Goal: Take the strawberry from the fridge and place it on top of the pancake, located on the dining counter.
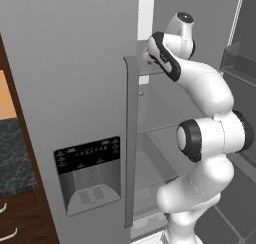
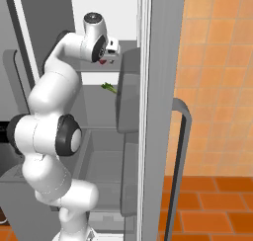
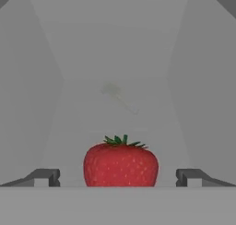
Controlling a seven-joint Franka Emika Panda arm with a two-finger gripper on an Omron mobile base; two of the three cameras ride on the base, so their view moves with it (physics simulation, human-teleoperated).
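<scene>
The fridge (image 1: 70,63) stands with one door open, and my arm reaches onto an upper shelf inside. The strawberry (image 3: 120,164), bright red with a green leafy cap, sits on that shelf directly between my two fingertips. My gripper (image 3: 118,177) is open, with a finger (image 3: 46,177) well clear of the berry on each side. From the base, the strawberry (image 2: 103,61) is a red speck under the hand (image 2: 109,48), and the strawberry (image 1: 151,62) peeks out beside the wrist. The pancake and the dining counter are out of view.
A small yellow-green item (image 2: 109,88) lies on the shelf below, also seen as a small green item (image 1: 141,93). The shut door carries a black water dispenser (image 1: 88,173) and a long handle (image 1: 131,138). The open door's bins (image 2: 129,94) stand close on the right.
</scene>
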